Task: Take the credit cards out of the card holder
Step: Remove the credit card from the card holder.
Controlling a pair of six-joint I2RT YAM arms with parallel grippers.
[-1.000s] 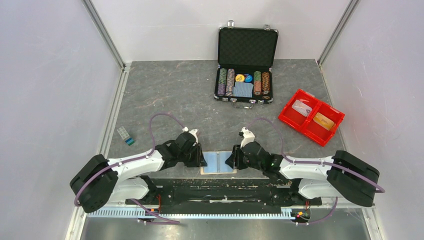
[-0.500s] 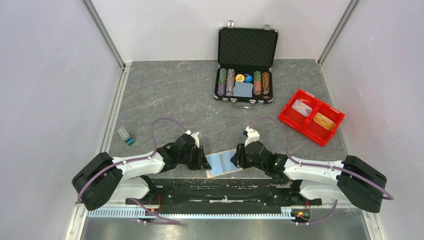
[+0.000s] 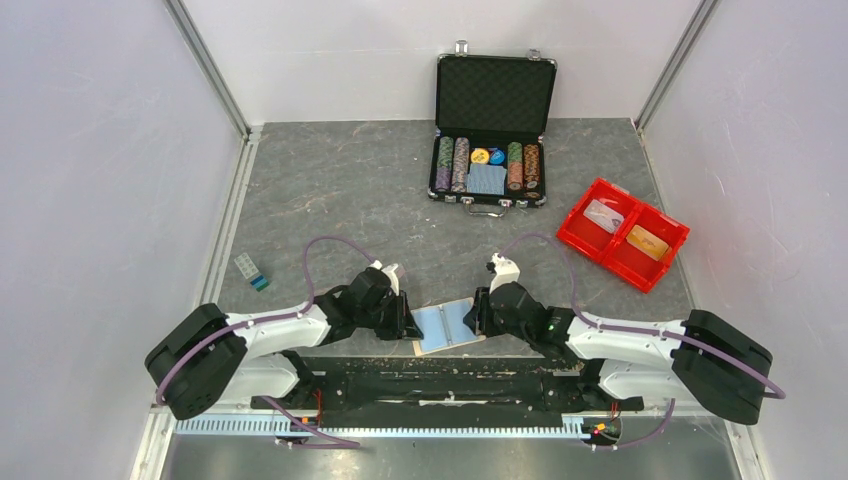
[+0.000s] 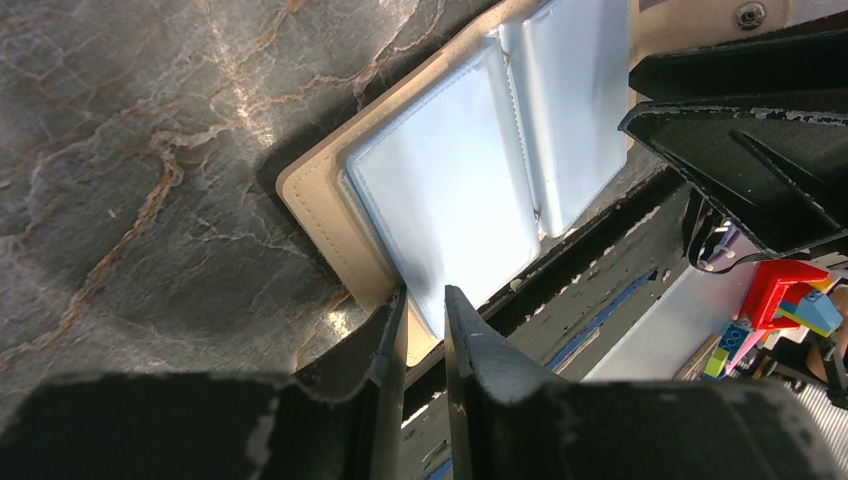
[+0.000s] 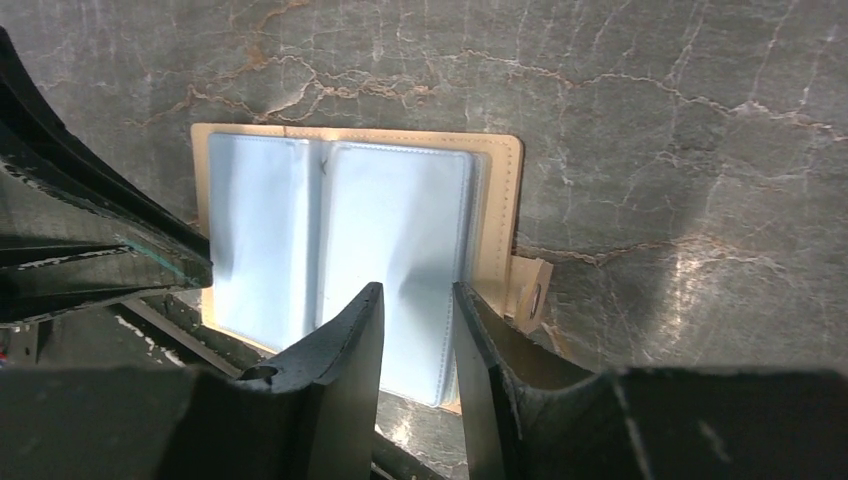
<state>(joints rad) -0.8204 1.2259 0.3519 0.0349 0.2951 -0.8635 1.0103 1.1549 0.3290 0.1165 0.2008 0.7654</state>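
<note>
The tan card holder [image 3: 448,327] lies open at the table's near edge, its pale blue clear sleeves up. The sleeves look bare in the left wrist view [image 4: 450,170] and the right wrist view [image 5: 390,210]. My left gripper [image 3: 408,322] is at its left side, its jaws [image 4: 425,297] nearly closed on the near corner of cover and sleeve. My right gripper [image 3: 470,318] is over the right sleeve, its jaws [image 5: 417,290] a little apart beside the snap tab [image 5: 527,290]. A pale card with a blue-teal end [image 3: 252,271] lies far left. An orange-yellow card [image 3: 648,242] lies in the red tray [image 3: 668,262].
An open black chip case [image 3: 494,150] with poker chips and a blue deck stands at the back. The red tray's other compartment holds a pale item [image 3: 603,213]. The dark frame rail [image 3: 440,365] runs along the near edge just below the holder.
Since a second ago the card holder has turned slightly and shifted right, and both grippers moved with it. Almost nothing differs over the last half second.
</note>
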